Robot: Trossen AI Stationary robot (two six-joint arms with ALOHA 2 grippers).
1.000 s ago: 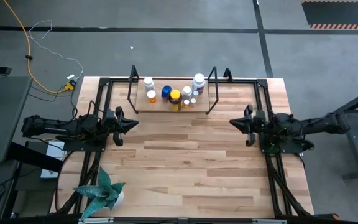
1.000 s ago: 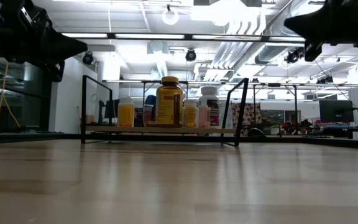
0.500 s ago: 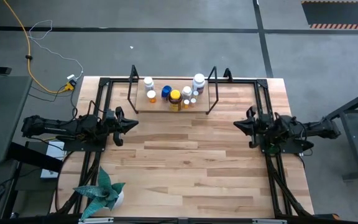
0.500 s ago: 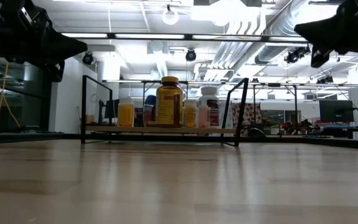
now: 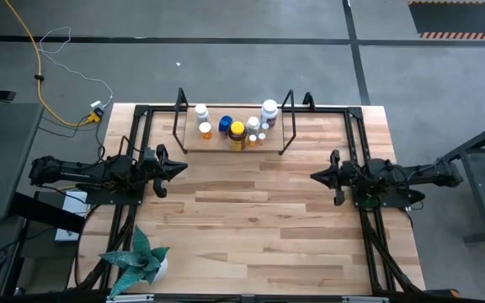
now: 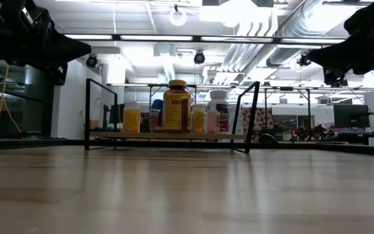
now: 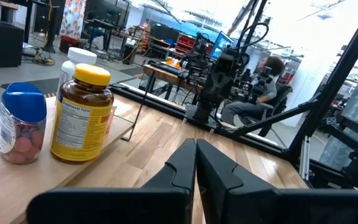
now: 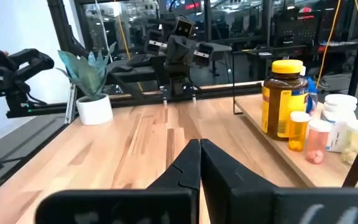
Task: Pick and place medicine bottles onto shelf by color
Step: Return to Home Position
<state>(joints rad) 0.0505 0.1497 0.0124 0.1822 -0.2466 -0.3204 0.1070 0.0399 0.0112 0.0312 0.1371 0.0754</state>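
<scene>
The medicine bottles stand upright in a cluster on the wooden floor of the black wire shelf (image 5: 181, 148) at the middle of the table's far edge. The large amber bottle (image 5: 237, 135) (image 6: 176, 106) (image 7: 81, 112) (image 8: 283, 96) stands in front. A blue bottle (image 5: 225, 125), an orange one (image 5: 205, 130) and white ones (image 5: 200, 111) (image 5: 269, 109) stand around it. My left gripper (image 5: 179, 166) (image 7: 196, 168) hovers shut over the table's left side. My right gripper (image 5: 314, 176) (image 8: 200, 168) hovers shut over the right side. Both point toward the table's middle.
A teal spiky plant in a white pot (image 5: 141, 261) (image 8: 92, 81) stands at the table's near left corner. Black arm mounting frames run along the left and right edges. Bare wooden tabletop (image 5: 251, 219) lies between the grippers and in front of the shelf.
My right gripper has drifted a little toward the table's near edge and sunk lower, staying shut. The left arm and the bottles have kept still.
</scene>
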